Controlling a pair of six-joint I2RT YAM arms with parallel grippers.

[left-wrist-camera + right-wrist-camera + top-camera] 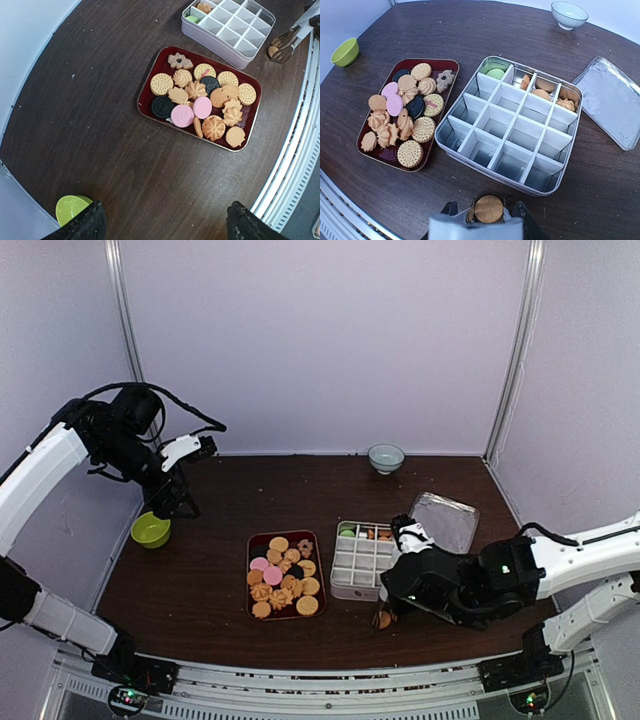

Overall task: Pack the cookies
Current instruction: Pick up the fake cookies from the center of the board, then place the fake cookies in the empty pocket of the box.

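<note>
Underneath everything, a dark wooden tabletop (200, 590). Toward 9 o'clock in the right wrist view, a red tray (451, 64) heaped with loose cookies (402, 117). Dead centre there, a divided tin (445, 142), mostly vacant, with only a few cells along its far edge filled. At 3 o'clock, the tin's lid (615, 105), lying flat.

High over the tabletop's left side, the left pincer (165, 225), spread wide, gripping nothing, well apart from tray and tin. Close by the tin's near wall, the right pincer (485, 211), clamped around metal tongs (291, 36), so plainly the nearer arm. Tongs slantwise in the left wrist view, just beside a corner of the tin.

Smallest of all, pinched in the tong tips, one round golden cookie (488, 208), at 6 o'clock of the tin and apart from it. Probably calls for travel toward 12 o'clock, over the near wall, then release above a vacant cell.
</note>
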